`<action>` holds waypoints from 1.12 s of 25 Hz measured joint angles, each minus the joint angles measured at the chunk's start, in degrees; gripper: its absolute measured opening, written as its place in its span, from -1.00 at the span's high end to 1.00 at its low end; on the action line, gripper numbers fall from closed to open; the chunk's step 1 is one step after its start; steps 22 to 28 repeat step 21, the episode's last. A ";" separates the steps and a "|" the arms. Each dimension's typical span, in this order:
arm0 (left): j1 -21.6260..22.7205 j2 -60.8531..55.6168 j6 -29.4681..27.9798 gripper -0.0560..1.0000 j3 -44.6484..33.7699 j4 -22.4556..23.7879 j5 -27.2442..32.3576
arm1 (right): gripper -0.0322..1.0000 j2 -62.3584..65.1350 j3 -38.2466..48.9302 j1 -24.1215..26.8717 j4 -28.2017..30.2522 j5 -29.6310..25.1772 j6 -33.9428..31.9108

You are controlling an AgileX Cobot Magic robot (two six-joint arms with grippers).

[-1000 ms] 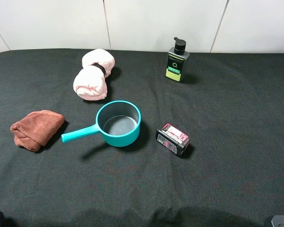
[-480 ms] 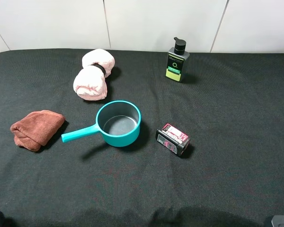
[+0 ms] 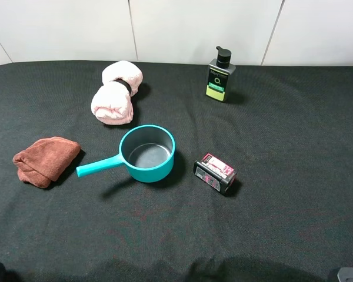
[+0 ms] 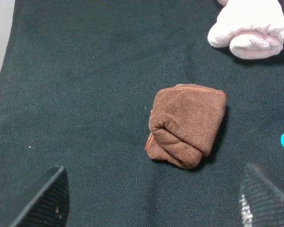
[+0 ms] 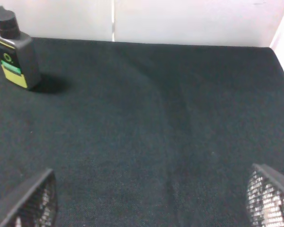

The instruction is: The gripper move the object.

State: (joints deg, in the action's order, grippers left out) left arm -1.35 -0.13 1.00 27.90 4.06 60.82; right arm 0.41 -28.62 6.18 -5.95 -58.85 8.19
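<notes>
- My right gripper (image 5: 146,198) is standing wide open, holding nothing, with only dark cloth showing between its two fingertips.
- My left gripper (image 4: 154,201) is also standing spread wide and gripping nothing; it is hovering near the brown cloth (image 4: 187,125).
- The object (image 3: 215,173), a small black box with a pink-and-white label, is lying on the black surface (image 3: 294,153), just beside the teal pot (image 3: 147,152) on its right, not touching it.
- The pump bottle (image 3: 220,76) is standing upright at the far edge, well apart from the object.
- The pink towel roll (image 3: 116,93) is lying beyond the pot.
</notes>
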 joint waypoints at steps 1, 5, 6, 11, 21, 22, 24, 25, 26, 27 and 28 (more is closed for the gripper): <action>0.00 0.00 0.00 -0.56 0.00 0.00 0.00 | -0.24 0.00 0.00 -0.29 0.01 0.00 0.00; 0.00 0.00 0.00 -0.56 0.00 0.00 0.00 | -0.24 0.00 0.00 -0.49 0.07 0.00 0.00; 0.00 0.00 0.00 -0.56 0.00 0.00 0.00 | -0.24 0.00 0.00 -0.49 0.07 0.00 0.00; 0.00 0.00 0.00 -0.56 0.00 0.11 0.00 | -0.24 0.00 0.00 -0.49 0.07 0.00 0.00; 0.00 0.00 0.00 -0.56 0.00 0.15 0.00 | -0.24 0.00 0.00 -0.49 0.07 0.00 0.00; 0.00 0.00 0.00 -0.56 0.00 0.15 0.00 | -0.24 0.00 0.00 -0.49 0.07 0.00 0.00; 0.00 0.00 0.00 -0.56 0.00 0.15 0.00 | -0.24 0.00 0.00 -0.49 0.07 0.00 0.00; 0.00 0.00 0.00 -0.56 0.00 0.15 0.00 | -0.24 0.00 0.00 -0.49 0.07 0.00 0.00; 0.00 0.00 0.00 -0.56 0.00 0.15 0.00 | -0.24 0.00 0.00 -0.49 0.07 0.00 0.00; 0.00 0.00 0.00 -0.56 0.00 0.15 0.00 | -0.24 0.00 0.00 -0.49 0.07 0.00 0.00; 0.00 0.00 0.00 -0.56 0.00 0.15 0.00 | -0.24 0.00 0.00 -0.49 0.07 0.00 0.00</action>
